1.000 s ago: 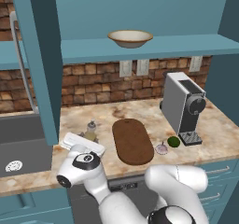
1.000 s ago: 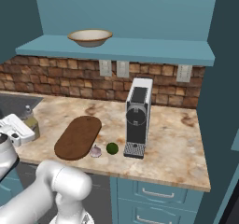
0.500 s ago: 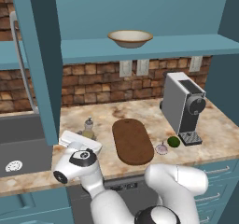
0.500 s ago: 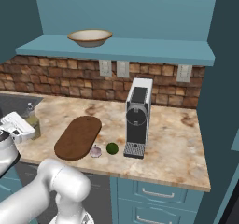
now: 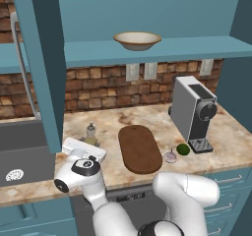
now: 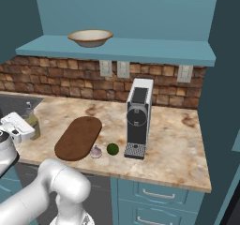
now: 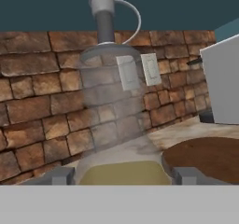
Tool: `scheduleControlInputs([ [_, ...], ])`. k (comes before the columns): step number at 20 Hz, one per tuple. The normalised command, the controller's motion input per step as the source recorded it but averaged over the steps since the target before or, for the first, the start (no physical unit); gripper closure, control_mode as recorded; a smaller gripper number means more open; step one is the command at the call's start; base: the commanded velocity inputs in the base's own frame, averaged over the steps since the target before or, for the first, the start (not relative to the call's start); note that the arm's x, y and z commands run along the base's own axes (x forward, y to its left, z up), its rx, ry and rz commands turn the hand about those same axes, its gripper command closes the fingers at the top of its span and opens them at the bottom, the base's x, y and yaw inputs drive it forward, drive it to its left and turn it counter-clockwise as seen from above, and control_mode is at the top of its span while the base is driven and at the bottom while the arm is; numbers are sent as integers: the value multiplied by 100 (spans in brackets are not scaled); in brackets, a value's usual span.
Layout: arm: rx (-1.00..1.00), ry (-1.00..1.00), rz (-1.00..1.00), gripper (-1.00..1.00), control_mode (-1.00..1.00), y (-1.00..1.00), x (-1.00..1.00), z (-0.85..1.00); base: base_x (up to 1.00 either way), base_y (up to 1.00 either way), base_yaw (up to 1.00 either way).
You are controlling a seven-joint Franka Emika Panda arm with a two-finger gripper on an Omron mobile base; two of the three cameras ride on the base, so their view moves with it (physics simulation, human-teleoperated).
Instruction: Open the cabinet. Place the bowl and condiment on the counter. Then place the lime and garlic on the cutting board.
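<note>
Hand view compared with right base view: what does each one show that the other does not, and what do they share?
Hand view alone: the grey cap and wire loop of the small clear condiment bottle seen close up, with a grey finger tip on each side of its yellowish base.

Right base view alone: the wide cream bowl on the teal cabinet shelf, the round dark-green lime, the pale garlic bulb.

Both: the bottle, the dark brown oval cutting board, the brick wall, the coffee machine, the marbled counter.
</note>
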Motion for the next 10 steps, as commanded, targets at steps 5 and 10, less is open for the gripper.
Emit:
scheduleControlInputs([
  [5,0,0,0,-100,-100,0,-2,0,0,0,0],
  [10,0,-1,0,-100,-100,0,-13,0,0,0,0],
])
